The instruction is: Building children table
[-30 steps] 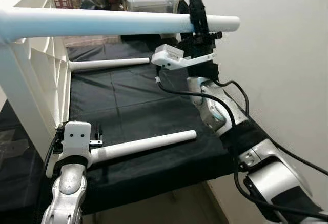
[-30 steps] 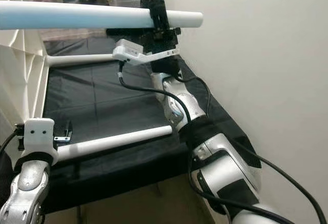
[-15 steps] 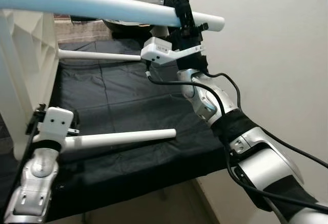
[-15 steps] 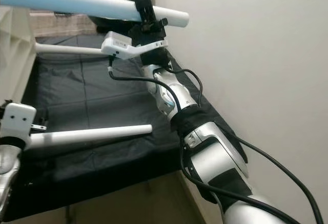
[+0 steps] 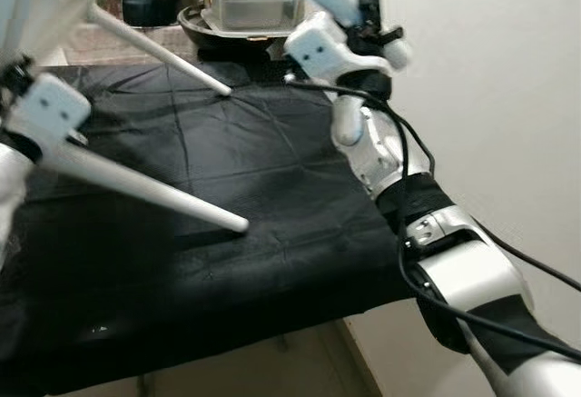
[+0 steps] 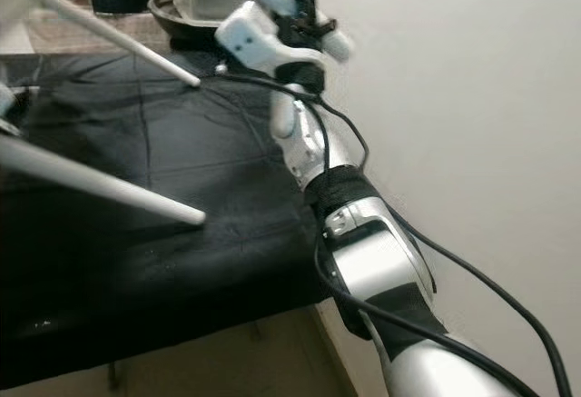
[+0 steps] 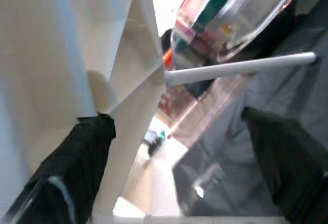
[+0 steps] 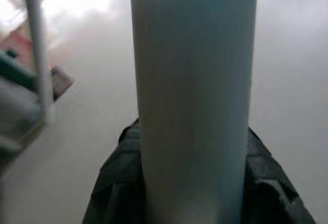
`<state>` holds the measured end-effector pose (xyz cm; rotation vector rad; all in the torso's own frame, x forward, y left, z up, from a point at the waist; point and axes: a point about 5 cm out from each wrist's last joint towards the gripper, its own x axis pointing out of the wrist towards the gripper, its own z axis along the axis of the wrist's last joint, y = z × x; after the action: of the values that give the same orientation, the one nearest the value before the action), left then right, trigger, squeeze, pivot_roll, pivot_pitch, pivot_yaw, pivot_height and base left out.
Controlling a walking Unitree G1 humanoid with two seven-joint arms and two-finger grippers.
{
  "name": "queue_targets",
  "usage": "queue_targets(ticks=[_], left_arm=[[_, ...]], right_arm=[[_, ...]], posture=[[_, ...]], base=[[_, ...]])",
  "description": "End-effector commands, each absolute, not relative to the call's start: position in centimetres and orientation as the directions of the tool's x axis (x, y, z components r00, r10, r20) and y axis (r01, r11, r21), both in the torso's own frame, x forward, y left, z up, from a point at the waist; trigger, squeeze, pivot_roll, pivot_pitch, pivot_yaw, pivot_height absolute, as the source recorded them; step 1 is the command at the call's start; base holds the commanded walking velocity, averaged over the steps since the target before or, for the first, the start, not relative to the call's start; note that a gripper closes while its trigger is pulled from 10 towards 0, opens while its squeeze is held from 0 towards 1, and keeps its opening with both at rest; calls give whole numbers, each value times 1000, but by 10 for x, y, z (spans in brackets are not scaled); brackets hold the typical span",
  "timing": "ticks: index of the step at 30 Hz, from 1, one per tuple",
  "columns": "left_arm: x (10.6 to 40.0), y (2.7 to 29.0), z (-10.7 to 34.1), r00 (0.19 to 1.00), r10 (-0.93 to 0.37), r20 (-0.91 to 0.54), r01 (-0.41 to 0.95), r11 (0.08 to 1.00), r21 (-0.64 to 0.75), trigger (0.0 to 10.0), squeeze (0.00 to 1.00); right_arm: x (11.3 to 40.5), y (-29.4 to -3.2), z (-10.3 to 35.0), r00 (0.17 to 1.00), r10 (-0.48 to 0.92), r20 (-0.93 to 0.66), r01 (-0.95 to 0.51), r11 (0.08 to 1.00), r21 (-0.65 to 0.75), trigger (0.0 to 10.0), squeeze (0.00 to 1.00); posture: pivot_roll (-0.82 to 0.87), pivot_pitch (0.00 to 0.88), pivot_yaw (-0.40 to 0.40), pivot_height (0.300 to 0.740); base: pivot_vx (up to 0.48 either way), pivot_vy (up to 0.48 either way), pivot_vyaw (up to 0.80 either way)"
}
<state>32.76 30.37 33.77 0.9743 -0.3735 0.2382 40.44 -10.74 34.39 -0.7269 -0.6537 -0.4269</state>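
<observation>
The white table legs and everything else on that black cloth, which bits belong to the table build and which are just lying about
Part of the build:
white table frame, held by the left claw
upper leg, gripped by the right claw
near leg
far leg

Just lying about:
clear plastic container
dark bowl
black cloth

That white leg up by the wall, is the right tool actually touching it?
Touching. The right wrist view shows the white leg running between the right tool's black fingers, pressed against both.
</observation>
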Motion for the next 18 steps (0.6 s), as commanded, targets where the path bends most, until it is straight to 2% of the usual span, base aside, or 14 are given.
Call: queue_targets(ticks=[1,3,4,7,9,11,13,14,15,16,17,18], left_arm=[[321,335,390,860,138,490,-494,461,737,10000,0],[321,335,390,860,138,490,-494,461,737,10000,0],[324,330,400,857,114,503,-497,442,747,10000,0],[326,327,405,856,99,508,-497,431,753,10000,0],[333,311,412,854,44,518,-484,430,762,10000,0],[333,311,412,854,44,518,-484,430,762,10000,0],[346,287,412,858,-42,512,-436,470,768,10000,0],[346,287,412,858,-42,512,-436,470,768,10000,0],[352,275,407,863,-82,499,-399,496,771,10000,0],[352,275,407,863,-82,499,-399,496,771,10000,0],[358,260,392,872,-135,471,-342,521,782,10000,0],[358,260,392,872,-135,471,-342,521,782,10000,0]], right_arm=[[416,-176,307,822,-440,361,551,774,-311,0,0],[416,-176,307,822,-440,361,551,774,-311,0,0],[418,-179,295,848,-457,269,520,815,-255,0,0],[419,-179,287,860,-461,219,504,835,-223,0,0],[419,-178,262,882,-467,60,471,872,-130,0,0],[419,-178,262,882,-467,60,471,872,-130,0,0],[417,-174,230,885,-452,-108,451,892,-39,0,0],[417,-174,230,885,-452,-108,451,892,-39,0,0],[416,-170,219,886,-436,-161,439,898,-14,0,0],[416,-170,219,886,-436,-161,439,898,-14,0,0],[414,-164,207,884,-415,-214,426,905,9,0,0],[414,-164,207,884,-415,-214,426,905,9,0,0]], posture=[[167,66,-47,740],[167,66,-47,740],[166,66,-42,740],[166,66,-42,740],[170,62,-35,740],[170,62,-35,740],[167,58,-27,740],[167,58,-27,740],[166,56,-28,740],[166,56,-28,740],[164,55,-28,740],[164,55,-28,740]], base=[[0,0,0],[0,0,0],[0,0,0],[0,0,0],[0,0,0],[0,0,0],[0,0,0],[0,0,0],[0,0,0],[0,0,0],[0,0,0],[0,0,0]])
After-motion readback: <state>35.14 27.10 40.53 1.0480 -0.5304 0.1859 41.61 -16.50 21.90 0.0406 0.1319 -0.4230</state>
